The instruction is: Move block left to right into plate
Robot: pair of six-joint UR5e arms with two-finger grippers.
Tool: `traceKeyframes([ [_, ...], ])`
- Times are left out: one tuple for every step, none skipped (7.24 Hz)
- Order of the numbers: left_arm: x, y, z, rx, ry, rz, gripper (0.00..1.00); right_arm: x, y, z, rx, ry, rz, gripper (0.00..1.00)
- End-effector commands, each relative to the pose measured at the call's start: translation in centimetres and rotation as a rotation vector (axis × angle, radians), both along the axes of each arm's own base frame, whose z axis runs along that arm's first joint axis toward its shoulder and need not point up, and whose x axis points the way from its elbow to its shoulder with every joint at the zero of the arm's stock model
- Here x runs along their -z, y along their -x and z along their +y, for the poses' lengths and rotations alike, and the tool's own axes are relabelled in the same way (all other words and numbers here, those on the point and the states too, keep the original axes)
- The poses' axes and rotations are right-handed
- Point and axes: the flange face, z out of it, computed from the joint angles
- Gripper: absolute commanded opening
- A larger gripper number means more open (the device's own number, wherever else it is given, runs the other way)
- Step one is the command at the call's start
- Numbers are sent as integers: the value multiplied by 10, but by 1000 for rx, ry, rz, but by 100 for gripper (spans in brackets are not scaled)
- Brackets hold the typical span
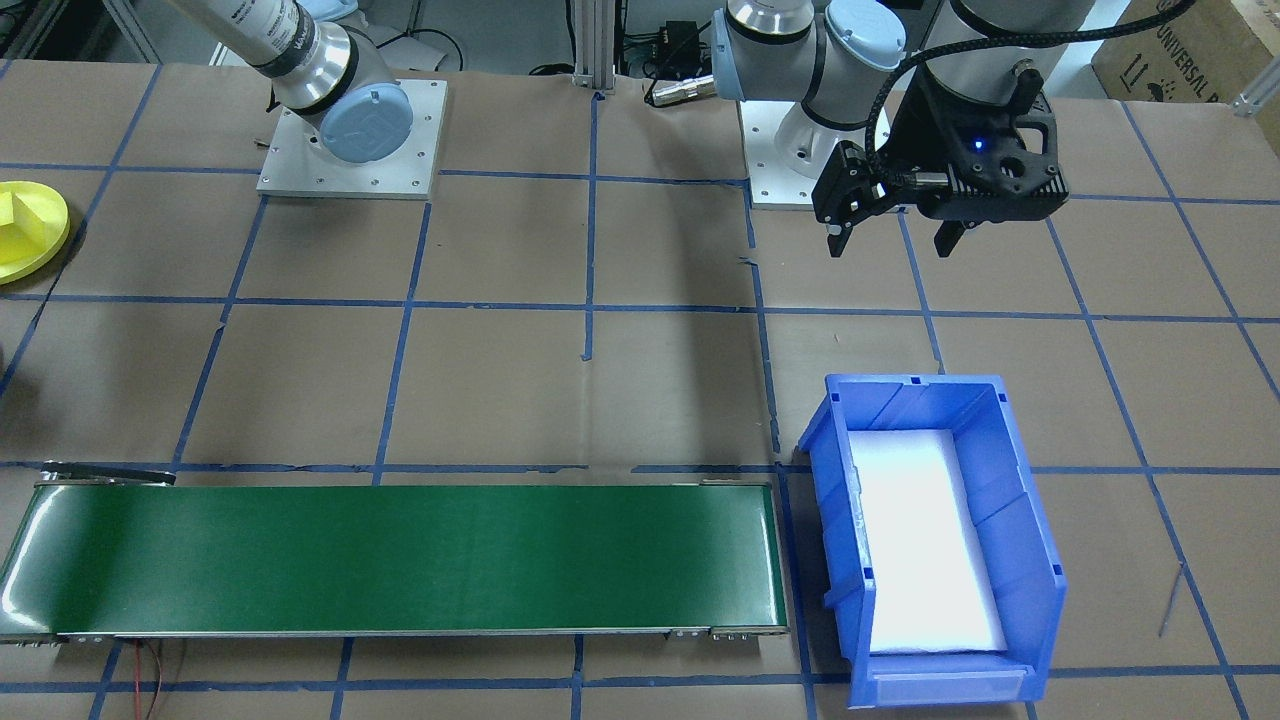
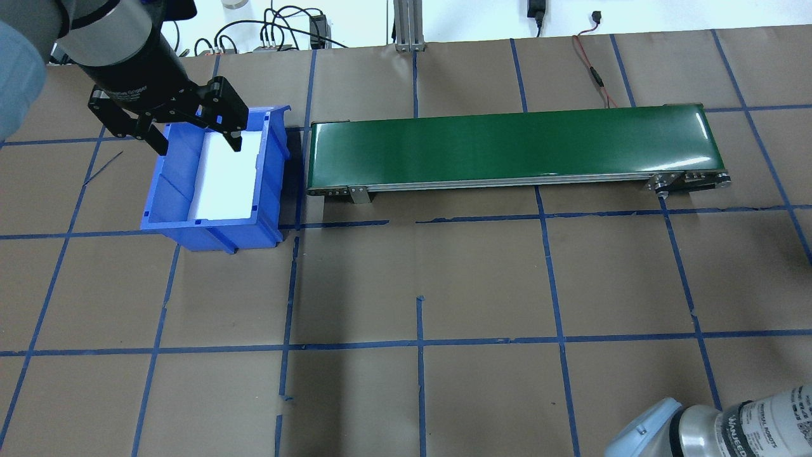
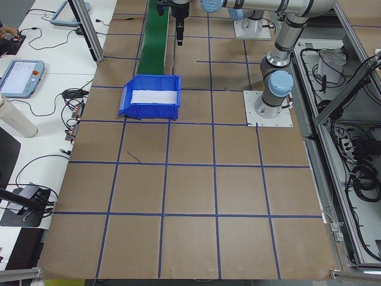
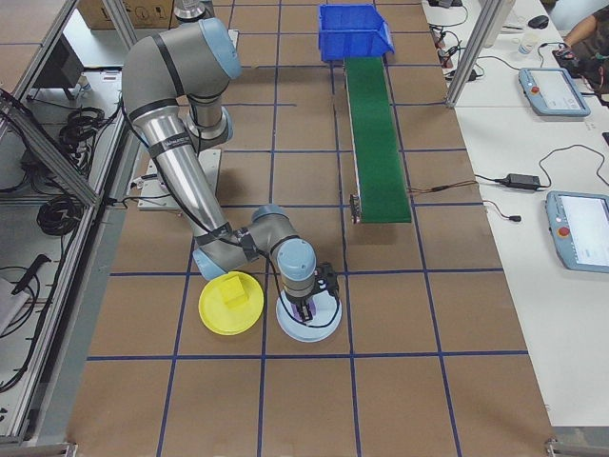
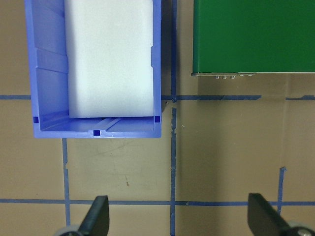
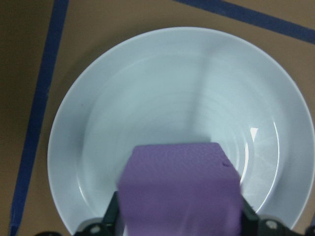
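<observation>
We are releasing the purple block (image 6: 179, 189) from the right gripper (image 6: 179, 221) above a pale blue plate (image 6: 172, 123); releasing here risks missing the adjacent yellow plate (image 4: 231, 304); the left gripper (image 2: 190, 136) hangs open.

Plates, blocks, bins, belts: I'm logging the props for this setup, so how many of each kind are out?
Plates: 2, yellow plate, pale blue plate
Blocks: 2, yellow block, purple block
Bins: 1, blue bin
Conveyor belts: 1, green conveyor belt
Total: 6
</observation>
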Motion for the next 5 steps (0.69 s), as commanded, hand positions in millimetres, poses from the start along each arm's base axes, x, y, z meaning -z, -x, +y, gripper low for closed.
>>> traceKeyframes([
  [0, 0, 0, 0, 0, 0, 100, -24, -3, -4, 31, 32, 26, 100],
  [0, 0, 0, 0, 0, 0, 100, -58, -26, -18, 115, 55, 41, 100],
  [0, 0, 0, 0, 0, 0, 100, -101, -83, -47, 100, 44, 44, 100],
  [0, 0, 0, 0, 0, 0, 100, -155, -136, -71, 176, 17, 100, 100],
  [0, 0, 0, 0, 0, 0, 100, -199, -194, -95, 212, -7, 71, 100],
])
